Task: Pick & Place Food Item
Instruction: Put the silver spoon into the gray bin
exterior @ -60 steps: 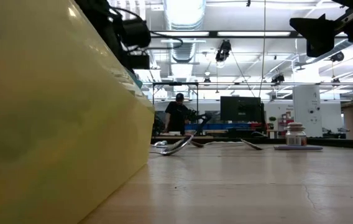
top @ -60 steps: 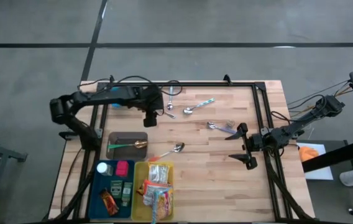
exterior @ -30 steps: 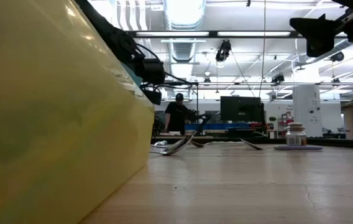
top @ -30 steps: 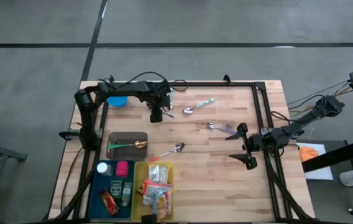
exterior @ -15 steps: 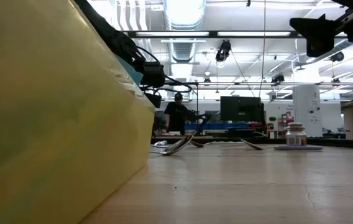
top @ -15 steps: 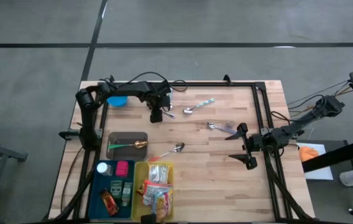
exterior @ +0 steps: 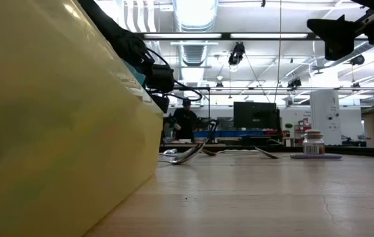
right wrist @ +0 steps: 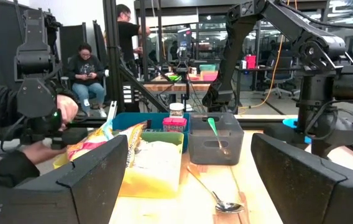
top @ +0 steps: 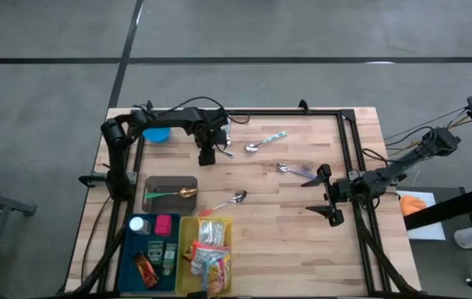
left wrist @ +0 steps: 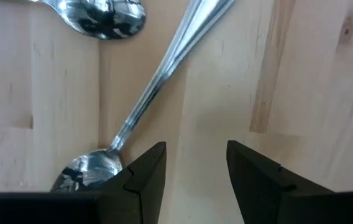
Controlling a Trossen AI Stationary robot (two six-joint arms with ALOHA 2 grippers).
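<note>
Colourful food packets (top: pixel 209 256) lie heaped in a yellow bin (top: pixel 188 228) at the near left; the right wrist view shows them too (right wrist: pixel 136 146). My left gripper (top: pixel 206 158) points down over the far left of the table, open. Only bare wood lies between its fingers (left wrist: pixel 196 168). A steel spoon's bowl (left wrist: pixel 88 171) rests on the wood close beside one finger (left wrist: pixel 146 174); whether they touch I cannot tell. My right gripper (top: pixel 311 196) hangs level at the table's right, wide open (right wrist: pixel 189 180) and holding nothing.
A blue bin (top: pixel 134 247) of small items stands left of the yellow bin. Behind them a dark tray (top: pixel 169 181) holds a green-handled spoon. More spoons (top: pixel 265 141) (top: pixel 294 170) (top: pixel 232 199) lie scattered mid-table. A blue bowl (top: pixel 159 134) sits far left. One person sits and another stands beyond the table.
My left gripper has stayed over the spoons near the table's far edge and has tipped a little at the wrist. My right arm has kept still.
</note>
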